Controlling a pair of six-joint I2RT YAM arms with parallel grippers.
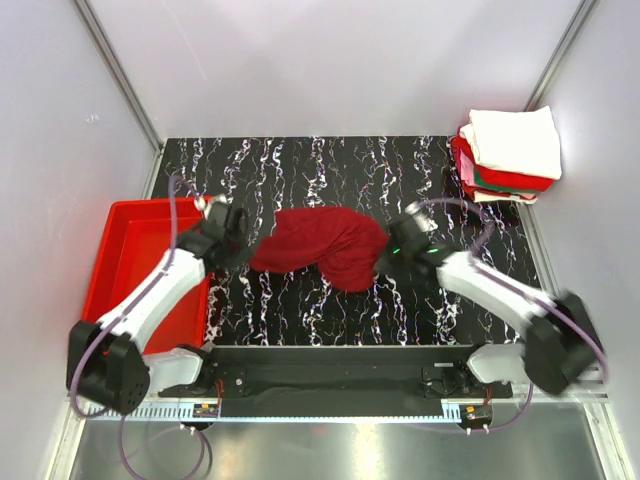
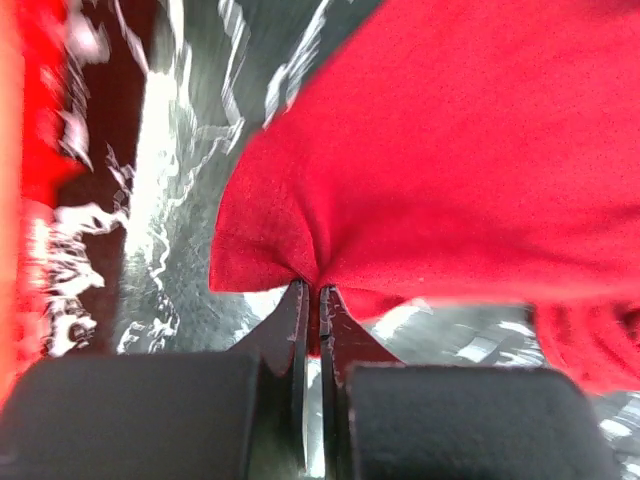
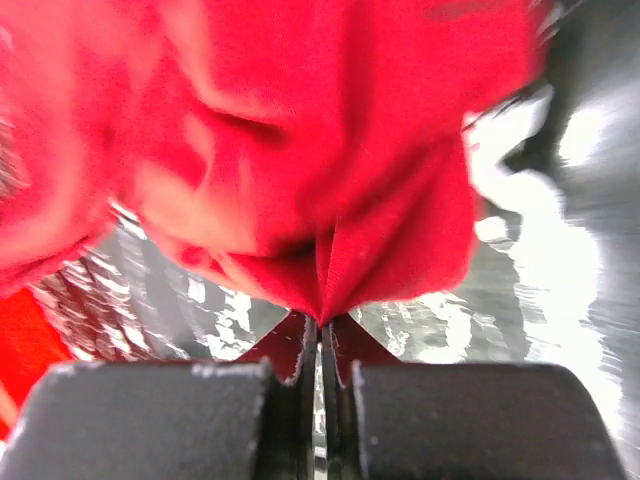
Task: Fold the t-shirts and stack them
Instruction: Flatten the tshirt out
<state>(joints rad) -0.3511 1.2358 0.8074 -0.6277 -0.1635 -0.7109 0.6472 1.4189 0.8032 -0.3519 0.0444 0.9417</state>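
A dark maroon-red t-shirt (image 1: 322, 245) lies bunched and unfolded in the middle of the black marbled table (image 1: 300, 165). My left gripper (image 1: 243, 250) is shut on its left edge; in the left wrist view the cloth (image 2: 450, 160) puckers into the closed tips of that gripper (image 2: 312, 292). At the shirt's right end my right gripper (image 1: 385, 258) is shut too, and the right wrist view shows fabric (image 3: 320, 150) pinched in the gripper (image 3: 322, 318). A stack of folded t-shirts (image 1: 508, 155), white on top with red and green beneath, sits at the table's far right corner.
A rigid red plastic tray (image 1: 125, 262) stands at the left of the table, right beside my left arm. Grey walls close in the back and both sides. The arms' base rail (image 1: 330, 365) runs along the near edge.
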